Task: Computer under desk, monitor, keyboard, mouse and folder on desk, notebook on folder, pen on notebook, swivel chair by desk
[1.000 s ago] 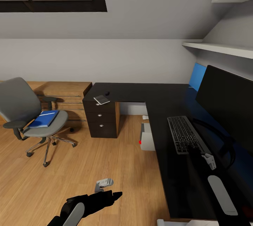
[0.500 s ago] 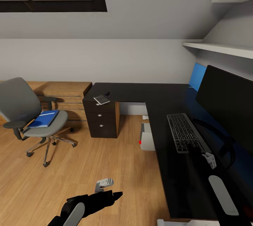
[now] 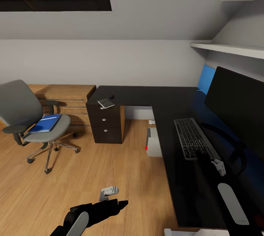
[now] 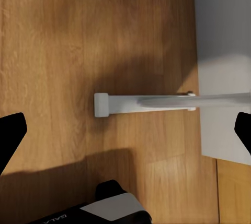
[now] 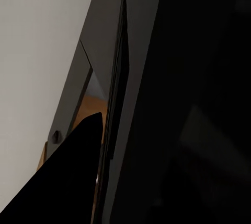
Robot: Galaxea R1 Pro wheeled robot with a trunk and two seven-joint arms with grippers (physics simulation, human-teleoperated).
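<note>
Right end effector [image 3: 207, 158] sits over the keyboard [image 3: 193, 138] on the worktop [image 3: 172, 98]; its opening I cannot tell. Left end effector [image 4: 125, 130] hangs wide open over the floor. The folder [image 3: 44, 123] lies on the swivel chair [image 3: 33, 118], well apart — a careless reach could roll the chair or clip the monitor [image 3: 238, 105].

Desk partly set, folder on the chair.
Monitor [image 3: 238, 100] and keyboard [image 3: 193, 138] sit on the black desk [image 3: 172, 100]; grey computer [image 3: 153, 143] beneath; blue folder [image 3: 45, 123] on the swivel chair [image 3: 35, 118]; notebook [image 3: 106, 103] beside what seems the mouse [image 3: 112, 97].
</note>
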